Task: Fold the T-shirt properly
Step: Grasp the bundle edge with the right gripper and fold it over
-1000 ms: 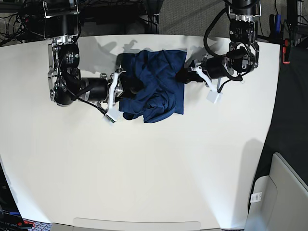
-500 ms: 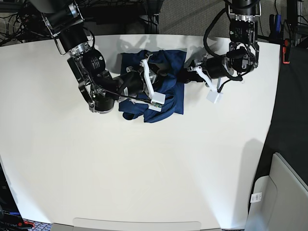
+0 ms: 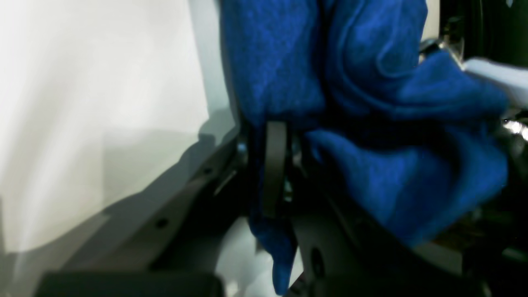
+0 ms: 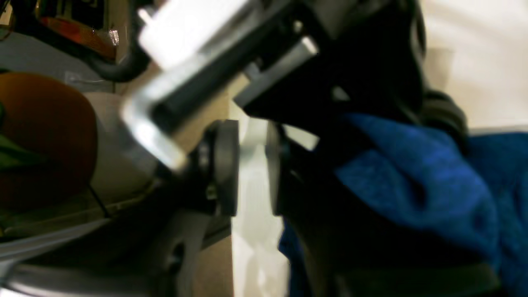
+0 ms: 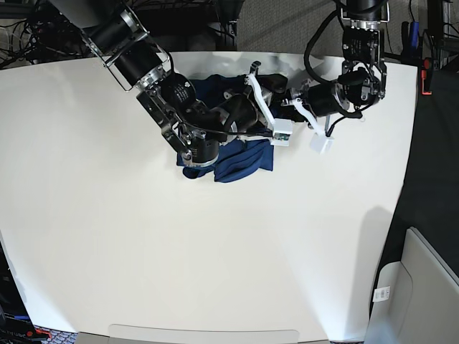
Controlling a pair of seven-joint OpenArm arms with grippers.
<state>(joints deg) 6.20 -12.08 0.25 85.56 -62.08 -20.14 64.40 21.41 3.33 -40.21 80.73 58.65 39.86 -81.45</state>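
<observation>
T-shirt [image 5: 240, 159]: lying bunched in a dark blue heap on the white table [image 5: 215, 251], close to the middle of the edge carrying both arm mounts and well apart from the other three edges. Not yet lying flat, and by the look of it nowhere near a finished fold.

Left gripper [image 3: 274, 165]: clamping tight on a fold of the cloth at the side of the heap nearest its own arm. Probably pinning or lifting that side, for drawing the fabric out rather than letting it slide along.

Right gripper [image 4: 251, 165]: reaching across the top of the heap toward the left one. Jaws standing apart, bare table showing between the pads, no cloth in the gap, fabric crowding just beside one finger. Apparently hunting for a second hold close to the pinned spot.

Likely aiming at two grips along one edge, for spreading the shirt before any folding. Risking a clash too, working this near each other.
</observation>
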